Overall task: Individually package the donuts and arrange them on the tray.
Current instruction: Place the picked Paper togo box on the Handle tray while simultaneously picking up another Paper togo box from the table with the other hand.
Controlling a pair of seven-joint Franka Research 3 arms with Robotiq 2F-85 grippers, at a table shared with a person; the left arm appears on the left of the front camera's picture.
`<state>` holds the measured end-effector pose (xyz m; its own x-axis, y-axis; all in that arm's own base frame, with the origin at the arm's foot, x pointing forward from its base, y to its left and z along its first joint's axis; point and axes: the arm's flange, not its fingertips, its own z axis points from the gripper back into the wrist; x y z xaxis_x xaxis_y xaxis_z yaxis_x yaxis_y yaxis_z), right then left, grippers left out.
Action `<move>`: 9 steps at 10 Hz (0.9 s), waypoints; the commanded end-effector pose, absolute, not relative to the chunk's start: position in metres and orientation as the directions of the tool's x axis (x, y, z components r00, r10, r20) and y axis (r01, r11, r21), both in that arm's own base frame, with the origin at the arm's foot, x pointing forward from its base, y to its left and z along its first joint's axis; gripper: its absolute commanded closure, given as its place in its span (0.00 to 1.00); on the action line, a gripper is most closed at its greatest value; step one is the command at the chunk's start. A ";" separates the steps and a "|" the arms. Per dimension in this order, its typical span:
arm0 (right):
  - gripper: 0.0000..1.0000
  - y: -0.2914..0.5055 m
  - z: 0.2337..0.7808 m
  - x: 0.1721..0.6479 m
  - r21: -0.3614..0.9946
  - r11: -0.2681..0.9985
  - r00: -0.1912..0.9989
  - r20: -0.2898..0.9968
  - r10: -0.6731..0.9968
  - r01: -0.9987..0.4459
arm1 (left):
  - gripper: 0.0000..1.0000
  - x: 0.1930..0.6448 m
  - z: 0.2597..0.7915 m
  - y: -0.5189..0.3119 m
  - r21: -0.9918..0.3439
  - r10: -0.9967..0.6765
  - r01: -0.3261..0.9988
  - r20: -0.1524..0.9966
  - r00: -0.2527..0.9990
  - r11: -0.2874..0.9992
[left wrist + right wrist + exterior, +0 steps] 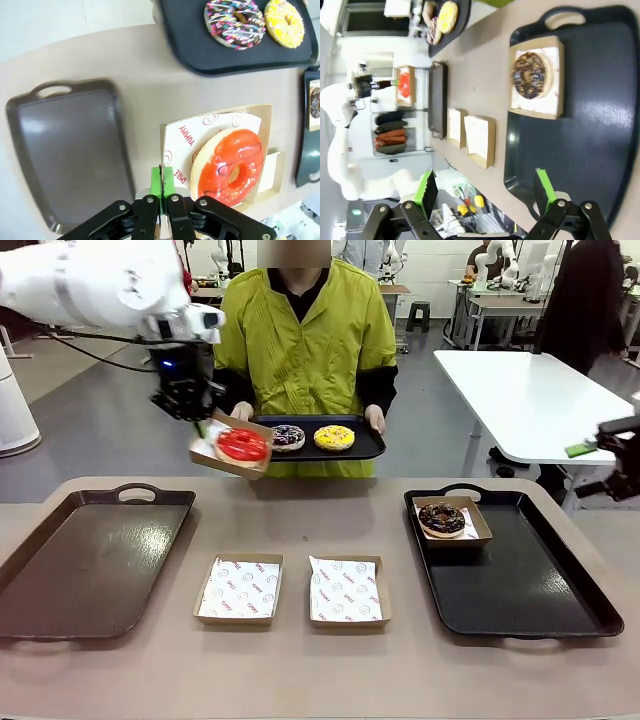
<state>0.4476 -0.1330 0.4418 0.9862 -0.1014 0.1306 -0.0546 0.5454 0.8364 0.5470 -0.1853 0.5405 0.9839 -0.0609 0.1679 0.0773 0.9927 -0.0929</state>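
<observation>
Tan table (300,680) in an open lab bay, with a dark tray at each side. Step in hand: the left gripper (162,177), jaws pinching a carton (213,458) by its rim, holds the red donut (242,445) aloft beside the person's tray (372,448). Next, probably, is a level set-down on the left tray (60,570) without tipping the load. The right gripper (485,189) hovers near the right tray (520,590), jaws spread.
</observation>
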 end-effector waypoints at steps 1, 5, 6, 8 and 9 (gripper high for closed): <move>0.00 -0.069 0.471 0.450 0.745 0.664 0.991 0.129 -0.038 -0.071 | 0.99 0.514 0.545 -0.127 -0.099 -0.095 0.116 0.198 0.976 0.988; 0.00 0.051 0.461 0.463 0.575 0.806 0.984 0.170 0.047 -0.137 | 0.99 0.510 0.518 -0.053 -0.028 -0.063 0.070 0.201 0.978 0.997; 0.00 0.077 0.448 0.464 0.529 0.835 0.983 0.173 0.069 -0.151 | 0.99 0.508 0.509 -0.041 -0.020 -0.028 0.032 0.207 0.978 0.999; 0.00 0.113 0.427 0.469 0.466 0.868 0.980 0.176 0.097 -0.170 | 0.99 0.511 0.495 -0.022 -0.002 0.005 -0.004 0.179 0.984 1.000; 0.00 0.128 0.412 0.468 0.439 0.880 0.979 0.169 0.117 -0.181 | 0.99 0.511 0.486 -0.016 0.001 0.028 -0.029 0.166 0.986 1.000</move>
